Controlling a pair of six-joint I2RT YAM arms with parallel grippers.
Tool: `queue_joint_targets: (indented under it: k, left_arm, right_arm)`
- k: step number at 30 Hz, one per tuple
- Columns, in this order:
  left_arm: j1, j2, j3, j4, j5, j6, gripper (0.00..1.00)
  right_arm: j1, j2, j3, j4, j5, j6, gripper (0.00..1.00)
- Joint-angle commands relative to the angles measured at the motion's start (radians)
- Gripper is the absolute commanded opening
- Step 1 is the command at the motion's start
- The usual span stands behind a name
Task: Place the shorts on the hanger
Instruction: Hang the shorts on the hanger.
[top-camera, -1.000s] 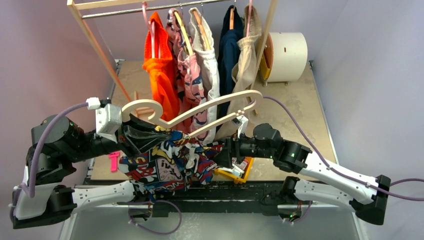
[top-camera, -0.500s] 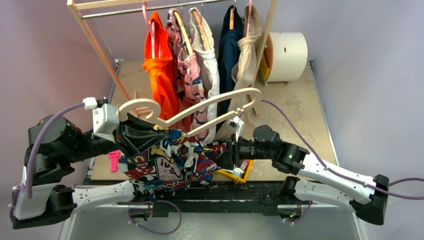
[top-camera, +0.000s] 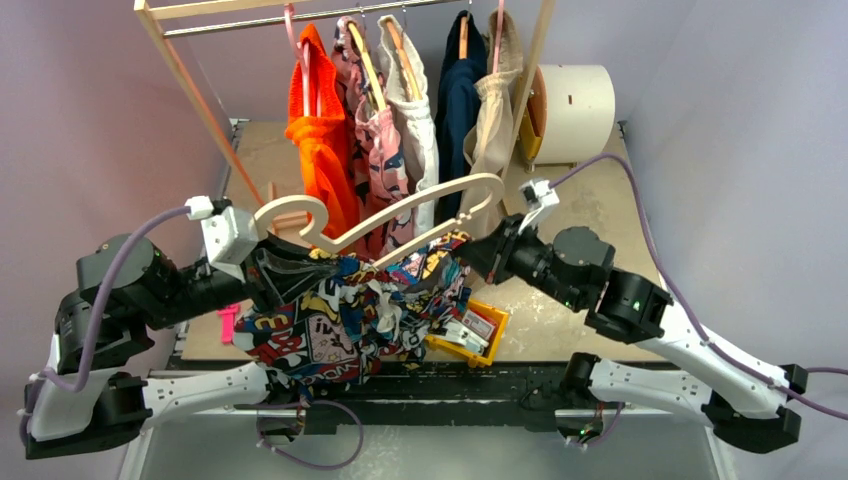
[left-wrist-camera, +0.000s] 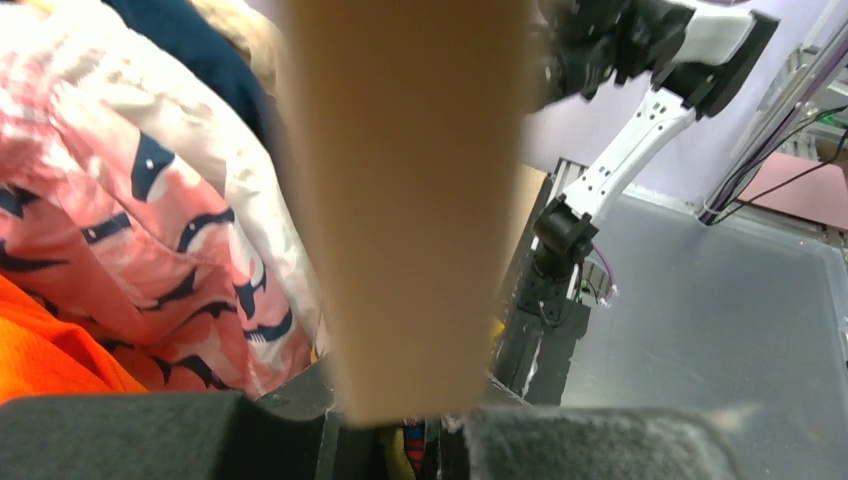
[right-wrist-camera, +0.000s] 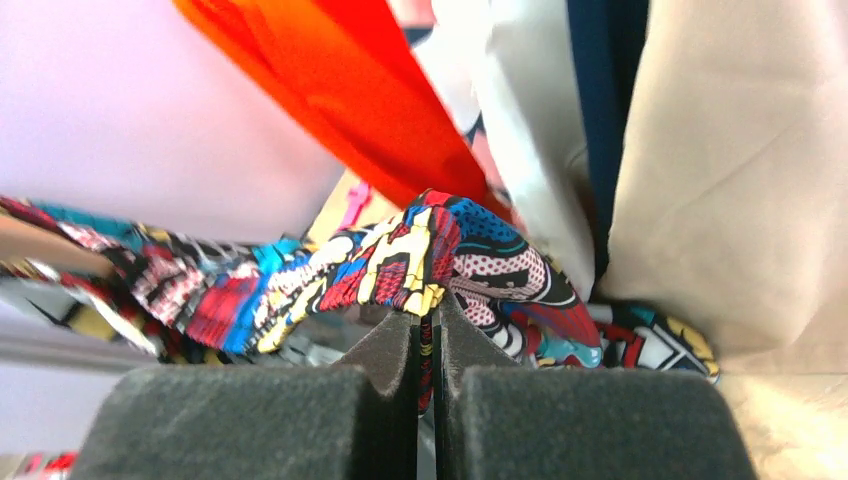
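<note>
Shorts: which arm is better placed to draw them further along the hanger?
Right, probably. The right gripper is shut on a fold of the shorts near the free end of the hanger; the left gripper clamps the hanger near its hook, steadying it.

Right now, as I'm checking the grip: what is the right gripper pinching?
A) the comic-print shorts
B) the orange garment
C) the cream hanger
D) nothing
A: the right wrist view shows the right gripper shut on a fold of the shorts.

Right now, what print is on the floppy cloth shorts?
The shorts bear a red, yellow, blue comic print; clearest in right wrist view.
</note>
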Motion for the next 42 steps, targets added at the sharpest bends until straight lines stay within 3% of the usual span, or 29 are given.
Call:
queue_joint_targets:
  k: [1, 11, 27, 42]
  left_arm:
    - [0.003, -0.039, -0.051, 0.001, -0.039, -0.052, 0.0]
    - [0.002, -0.107, -0.105, -0.054, -0.044, -0.089, 0.0]
    - [0.002, -0.077, -0.111, -0.188, -0.06, -0.089, 0.0]
    - [0.002, -0.007, -0.17, -0.297, -0.16, -0.066, 0.0]
  right_arm:
    - [-0.004, 0.072, 0.1, -0.051, 0.201, -0.063, 0.0]
    - [-0.022, 0.115, 0.169, -0.172, 0.248, -0.04, 0.0]
    - [-0.092, 0.135, 0.261, -0.273, 0.183, -0.068, 0.0]
    - [-0.096, 0.15, 0.328, -0.347, 0.188, -0.112, 0.0]
